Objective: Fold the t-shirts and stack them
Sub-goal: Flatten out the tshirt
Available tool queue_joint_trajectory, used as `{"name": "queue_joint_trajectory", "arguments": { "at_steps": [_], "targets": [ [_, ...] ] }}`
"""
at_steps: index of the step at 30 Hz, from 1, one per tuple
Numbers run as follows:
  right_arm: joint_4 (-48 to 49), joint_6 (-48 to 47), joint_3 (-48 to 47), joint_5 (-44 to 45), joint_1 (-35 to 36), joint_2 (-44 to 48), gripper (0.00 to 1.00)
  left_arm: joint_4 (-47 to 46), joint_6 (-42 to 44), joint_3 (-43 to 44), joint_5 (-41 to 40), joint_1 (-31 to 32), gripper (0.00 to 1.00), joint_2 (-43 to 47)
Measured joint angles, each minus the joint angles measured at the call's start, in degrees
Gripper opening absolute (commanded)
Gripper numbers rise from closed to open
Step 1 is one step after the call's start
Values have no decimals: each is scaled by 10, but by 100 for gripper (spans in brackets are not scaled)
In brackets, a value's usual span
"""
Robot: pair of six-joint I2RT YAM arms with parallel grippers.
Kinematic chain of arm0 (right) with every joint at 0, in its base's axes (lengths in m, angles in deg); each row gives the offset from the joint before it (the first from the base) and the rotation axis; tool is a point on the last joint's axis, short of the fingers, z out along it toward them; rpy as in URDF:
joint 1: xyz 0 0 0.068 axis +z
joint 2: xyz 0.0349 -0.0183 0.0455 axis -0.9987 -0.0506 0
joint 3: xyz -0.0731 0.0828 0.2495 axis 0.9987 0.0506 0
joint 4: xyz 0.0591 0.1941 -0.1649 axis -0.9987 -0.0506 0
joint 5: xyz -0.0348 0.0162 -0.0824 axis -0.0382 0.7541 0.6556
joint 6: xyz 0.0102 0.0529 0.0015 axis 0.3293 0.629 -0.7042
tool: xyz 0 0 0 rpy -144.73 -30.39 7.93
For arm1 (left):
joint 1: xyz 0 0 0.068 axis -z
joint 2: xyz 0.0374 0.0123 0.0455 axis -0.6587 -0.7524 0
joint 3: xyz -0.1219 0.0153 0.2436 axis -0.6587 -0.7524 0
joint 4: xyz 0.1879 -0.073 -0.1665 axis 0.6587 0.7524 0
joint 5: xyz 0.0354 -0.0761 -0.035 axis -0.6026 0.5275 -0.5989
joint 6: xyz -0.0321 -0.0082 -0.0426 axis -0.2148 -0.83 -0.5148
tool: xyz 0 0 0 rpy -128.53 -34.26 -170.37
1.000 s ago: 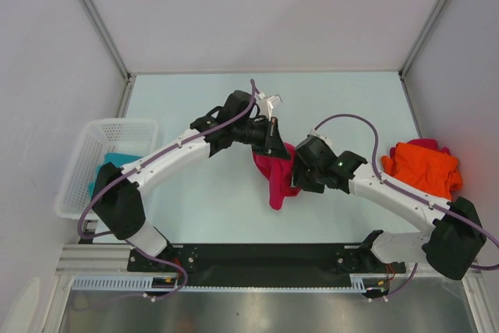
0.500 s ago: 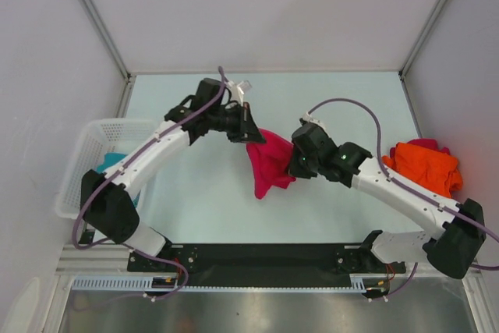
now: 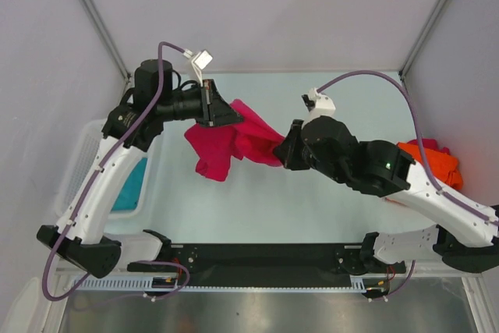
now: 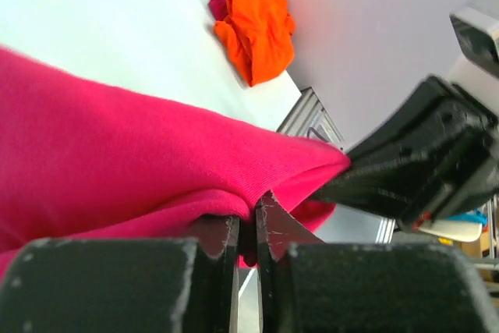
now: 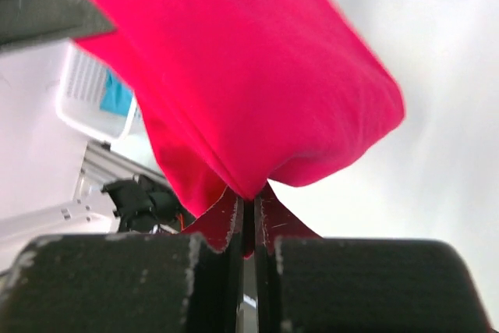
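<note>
The crimson-pink t-shirt (image 3: pixel 234 139) hangs in the air above the table, stretched between both arms. My left gripper (image 3: pixel 227 115) is shut on its left end, with cloth pinched between the jaws (image 4: pixel 117 169). My right gripper (image 3: pixel 282 148) is shut on the opposite end, and the shirt (image 5: pixel 249 76) billows out beyond its jaws. An orange t-shirt (image 3: pixel 437 168) lies crumpled at the table's right edge over a bit of crimson cloth; it also shows far off as the orange t-shirt (image 4: pixel 257 33). A teal t-shirt (image 3: pixel 129 185) lies in the basket.
A white mesh basket (image 3: pixel 86 165) stands at the table's left edge, partly hidden by my left arm. Grey enclosure walls close the back and sides. The basket (image 5: pixel 90 91) appears behind the shirt in the right wrist view.
Both arms rose and drew apart, lifting the crimson-pink shirt off the table and stretching it out. The right gripper closed on the shirt's end. The left arm swung left and back.
</note>
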Motion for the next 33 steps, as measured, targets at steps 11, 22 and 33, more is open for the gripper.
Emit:
{"name": "queue_joint_trajectory", "arguments": {
  "at_steps": [11, 22, 33],
  "targets": [
    [-52, 23, 80, 29, -44, 46, 0, -61, 10, -84, 16, -29, 80, -105],
    [-67, 29, 126, 13, -63, 55, 0, -182, -12, -297, 15, -14, 81, -211],
    [-63, 33, 131, 9, -75, 55, 0, -245, -15, -374, -2, 9, 75, -229]
  ]
}}
